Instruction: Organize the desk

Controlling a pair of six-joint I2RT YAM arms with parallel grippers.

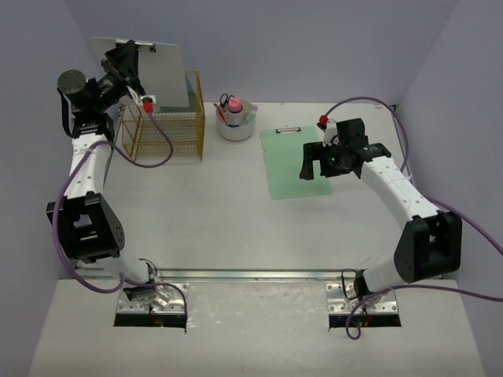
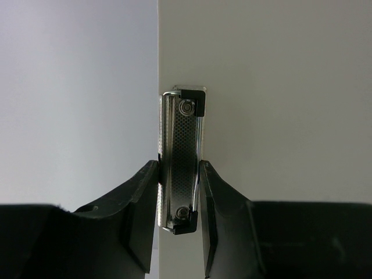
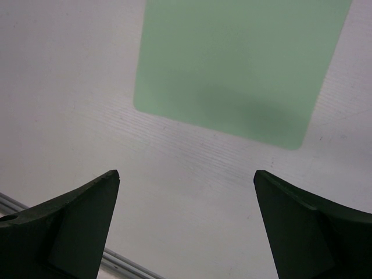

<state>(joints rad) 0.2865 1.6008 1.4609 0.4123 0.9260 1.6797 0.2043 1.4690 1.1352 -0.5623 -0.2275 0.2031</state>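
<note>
The white desk carries a pale green clipboard right of centre. My right gripper hovers open and empty over the clipboard's right edge. In the right wrist view the gripper is above bare desk, just short of the green board's bottom end. My left gripper is raised at the back left, shut on the metal clip of a white clipboard. It holds that board upright over a gold wire basket. The white board fills the right side of the left wrist view.
A teal flat item stands in the basket behind the white clipboard. A white bowl holding pens and scissors sits at the back centre. The metal rail runs along the front edge. Lavender walls close in on the left, back and right.
</note>
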